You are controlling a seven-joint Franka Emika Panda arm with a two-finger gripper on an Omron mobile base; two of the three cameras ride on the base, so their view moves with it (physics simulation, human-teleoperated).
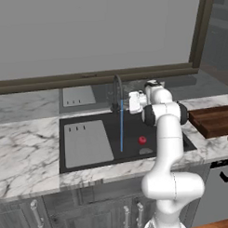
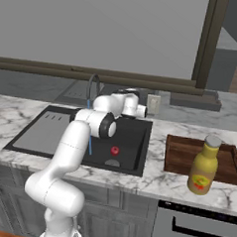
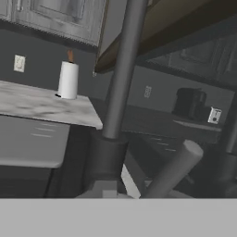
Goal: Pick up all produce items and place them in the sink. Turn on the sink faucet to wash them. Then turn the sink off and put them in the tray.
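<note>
The small red fruit [image 1: 142, 140] [image 2: 115, 150] lies on the floor of the black sink [image 1: 130, 122] [image 2: 134, 141], near the round drain. A thin blue stream of water falls from the dark gooseneck faucet [image 1: 117, 90] [image 2: 94, 85] into the basin. My gripper [image 1: 132, 102] is shut and holds nothing, level with the faucet and just right of its stem. In the hand view the faucet stem [image 3: 121, 69], its base and the rod-like lever [image 3: 173, 169] stand very close. The brown wooden tray [image 1: 214, 120] [image 2: 180, 155] lies on the counter right of the sink.
A light-grey slotted panel [image 1: 86, 144] [image 2: 38, 130] covers the sink's left part. A yellow bottle [image 2: 203, 166] stands on the counter in front of the tray. A white paper roll [image 3: 68, 79] stands on a marble counter. The window sill runs behind the faucet.
</note>
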